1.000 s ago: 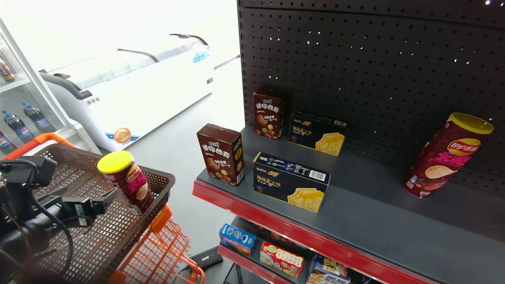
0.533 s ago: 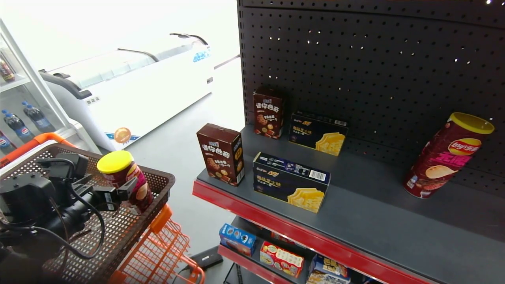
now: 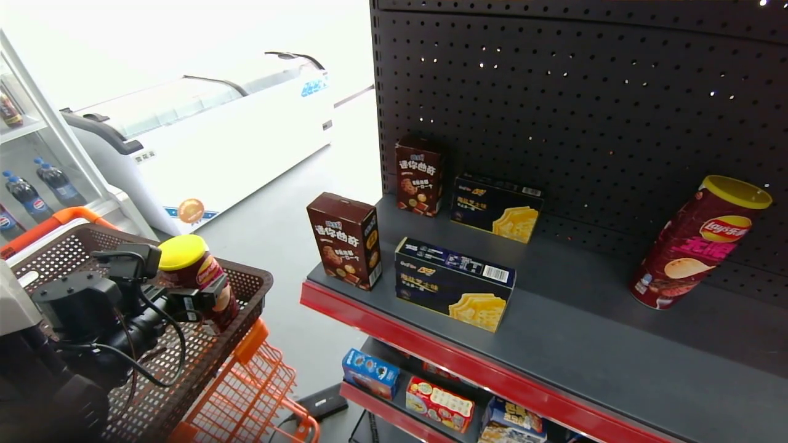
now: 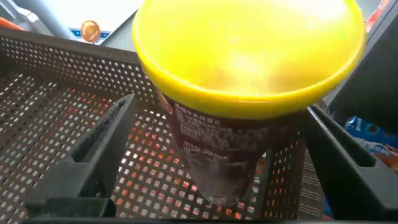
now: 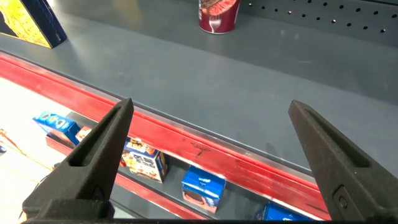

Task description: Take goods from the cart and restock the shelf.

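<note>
A dark-red chip can (image 3: 196, 278) with a yellow lid (image 4: 249, 46) stands upright in the brown mesh basket (image 3: 246, 284) of the orange cart (image 3: 246, 394). My left gripper (image 3: 189, 288) is open with one finger on each side of the can's body (image 4: 224, 162), below the lid, and a gap shows only on the left side. Its fingers (image 4: 102, 146) are level with the basket rim. A second, matching can (image 3: 695, 246) leans at the back right of the grey shelf (image 3: 585, 332). My right gripper (image 5: 214, 168) hangs open just off the shelf's red front edge (image 5: 186, 140).
Two brown cookie boxes (image 3: 346, 240) and two dark-blue boxes (image 3: 454, 284) stand on the shelf's left half. Its right front is bare. A black pegboard (image 3: 585, 92) backs it. Small packs (image 3: 369, 372) lie on the lower shelf. A white freezer (image 3: 203, 141) stands behind the cart.
My left arm has moved forward across the basket. Its open fingers now straddle the can, where before they were short of it. The can's top has shifted slightly to the right; the shelf goods have not moved.
</note>
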Controlling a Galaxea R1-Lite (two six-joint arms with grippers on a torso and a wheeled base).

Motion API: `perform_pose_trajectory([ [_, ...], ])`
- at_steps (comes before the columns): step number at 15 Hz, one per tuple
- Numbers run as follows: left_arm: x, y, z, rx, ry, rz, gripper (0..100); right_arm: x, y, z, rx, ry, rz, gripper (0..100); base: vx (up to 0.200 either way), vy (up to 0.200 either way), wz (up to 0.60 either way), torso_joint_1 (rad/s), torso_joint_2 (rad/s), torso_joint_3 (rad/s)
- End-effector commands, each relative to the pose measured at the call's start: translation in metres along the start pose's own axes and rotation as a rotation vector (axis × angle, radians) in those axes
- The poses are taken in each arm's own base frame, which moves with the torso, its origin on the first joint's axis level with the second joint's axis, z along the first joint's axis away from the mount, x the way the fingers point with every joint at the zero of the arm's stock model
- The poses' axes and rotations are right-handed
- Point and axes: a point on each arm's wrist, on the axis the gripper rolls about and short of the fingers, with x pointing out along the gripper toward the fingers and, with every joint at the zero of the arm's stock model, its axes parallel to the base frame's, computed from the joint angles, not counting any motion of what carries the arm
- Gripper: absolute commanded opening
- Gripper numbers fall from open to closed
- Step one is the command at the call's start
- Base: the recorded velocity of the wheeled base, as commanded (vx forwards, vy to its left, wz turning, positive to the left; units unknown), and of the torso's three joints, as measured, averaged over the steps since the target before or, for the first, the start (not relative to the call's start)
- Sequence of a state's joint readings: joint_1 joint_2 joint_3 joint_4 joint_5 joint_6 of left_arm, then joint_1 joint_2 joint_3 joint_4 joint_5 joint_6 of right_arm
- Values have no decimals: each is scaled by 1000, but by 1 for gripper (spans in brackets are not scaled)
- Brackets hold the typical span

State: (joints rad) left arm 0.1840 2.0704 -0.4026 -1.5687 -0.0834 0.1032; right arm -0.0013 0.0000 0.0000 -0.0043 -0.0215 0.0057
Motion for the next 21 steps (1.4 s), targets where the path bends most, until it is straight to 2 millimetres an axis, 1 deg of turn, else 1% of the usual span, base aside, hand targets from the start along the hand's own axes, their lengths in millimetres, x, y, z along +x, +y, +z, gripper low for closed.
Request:
perform_pose_trajectory([
  [1,15,2,-6,1,-8,-8,100,0,0,0,0,1,0,100,0,0,0,0,0,0],
  [5,25,5,-10,2,-16,-56,100,0,0,0,0,1,0,100,0,0,0,0,0,0],
  [6,31,5,-10,6,-29,-57,100,0,0,0,0,1,0,100,0,0,0,0,0,0],
  [7,34,5,-9,9,-41,-58,0,0,0,0,0,1,1,100,0,0,0,0,0,0],
  [10,40,4,-4,28,-69,-62,0,0,0,0,0,1,0,100,0,0,0,0,0,0],
  [13,41,-3,3,29,-93,-83,0,0,0,0,0,1,-2,100,0,0,0,0,0,0],
  [14,40,-6,17,35,-138,-89,0,0,0,0,0,1,0,100,0,0,0,0,0,0],
  [15,38,-7,26,37,-160,-91,0,0,0,0,0,1,0,100,0,0,0,0,0,0],
  [16,33,-8,45,41,-185,-97,0,0,0,0,0,1,0,100,0,0,0,0,0,0],
  [18,24,-9,71,42,-212,-107,0,0,0,0,0,1,0,100,0,0,0,0,0,0],
  [19,22,-10,97,49,-279,-108,0,0,0,0,0,1,0,100,0,0,0,0,0,0],
  [20,15,-10,119,50,-326,-109,0,0,0,0,0,1,0,100,0,0,0,0,0,0],
  [21,12,-11,125,50,-330,-112,0,0,0,0,0,1,0,100,0,0,0,0,0,0],
])
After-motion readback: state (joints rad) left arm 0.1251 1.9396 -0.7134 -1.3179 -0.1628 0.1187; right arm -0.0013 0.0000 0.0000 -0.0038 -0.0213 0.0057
